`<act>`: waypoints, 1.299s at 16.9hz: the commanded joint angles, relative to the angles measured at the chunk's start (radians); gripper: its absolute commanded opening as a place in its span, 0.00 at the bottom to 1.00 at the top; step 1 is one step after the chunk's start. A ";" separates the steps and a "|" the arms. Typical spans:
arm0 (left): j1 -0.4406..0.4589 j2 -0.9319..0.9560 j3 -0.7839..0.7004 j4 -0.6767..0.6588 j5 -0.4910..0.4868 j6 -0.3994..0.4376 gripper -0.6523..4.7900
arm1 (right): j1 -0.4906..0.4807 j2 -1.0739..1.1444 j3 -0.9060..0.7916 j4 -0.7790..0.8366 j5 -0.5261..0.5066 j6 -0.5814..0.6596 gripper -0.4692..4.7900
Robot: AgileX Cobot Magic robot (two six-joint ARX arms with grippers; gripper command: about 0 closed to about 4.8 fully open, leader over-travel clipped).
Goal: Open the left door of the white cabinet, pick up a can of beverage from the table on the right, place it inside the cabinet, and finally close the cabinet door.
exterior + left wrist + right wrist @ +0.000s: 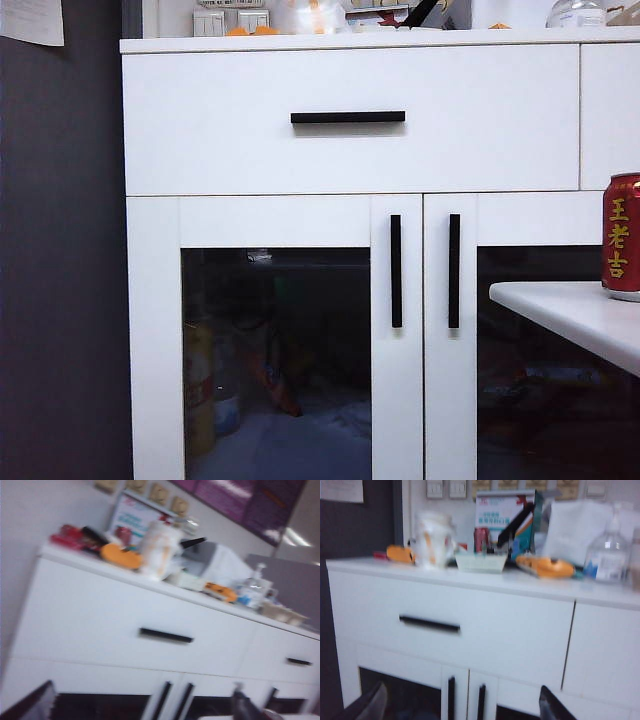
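The white cabinet (350, 150) fills the exterior view, both doors shut. Its left door (275, 222) has a dark glass pane and a vertical black handle (396, 270) beside the twin door's handle (454, 270). The red can of beverage (621, 237) stands upright on the white table (570, 310) at the right edge. Neither gripper shows in the exterior view. In the left wrist view my left gripper (142, 707) is open, well back from the cabinet, fingertips (35, 705) wide apart with nothing between. In the right wrist view my right gripper (460, 707) is likewise open and empty, facing the door handles (451, 697).
A wide drawer with a horizontal black handle (348, 117) sits above the doors. The cabinet top carries clutter: a white jug (432, 540), orange items (545, 566), a box (507, 517) and a clear bottle (607, 555). A dark wall (60, 260) borders the cabinet's left side.
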 commanded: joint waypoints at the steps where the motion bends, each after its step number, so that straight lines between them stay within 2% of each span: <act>1: -0.038 0.160 0.093 0.050 0.022 0.000 1.00 | 0.001 0.082 0.067 0.032 -0.126 0.005 0.83; 4: -0.104 0.359 0.148 0.193 0.018 0.001 1.00 | 0.000 0.145 0.111 0.096 -0.142 0.039 0.83; 6: -0.153 0.478 0.163 0.279 0.018 0.001 1.00 | 0.000 0.168 0.132 0.098 -0.076 0.039 0.83; 7: -0.206 0.584 0.169 0.365 0.008 0.001 1.00 | 0.000 0.186 0.151 0.088 -0.056 0.035 0.83; 9: -0.286 0.726 0.185 0.465 -0.058 0.006 1.00 | 0.000 0.206 0.173 0.064 -0.042 0.035 0.83; 12: -0.420 0.949 0.259 0.508 -0.210 0.110 1.00 | 0.000 0.225 0.195 0.055 -0.016 0.050 0.83; 13: -0.474 1.040 0.301 0.524 -0.299 0.137 1.00 | 0.000 0.238 0.204 0.051 -0.016 0.054 0.83; 15: -0.560 1.191 0.372 0.564 -0.414 0.136 1.00 | 0.000 0.251 0.205 0.046 -0.016 0.054 0.83; 19: -0.654 1.475 0.529 0.627 -0.447 0.137 1.00 | -0.001 0.276 0.205 0.051 -0.012 0.051 0.83; 22: -0.676 1.635 0.622 0.682 -0.463 0.154 1.00 | -0.001 0.290 0.206 0.054 0.010 0.046 0.83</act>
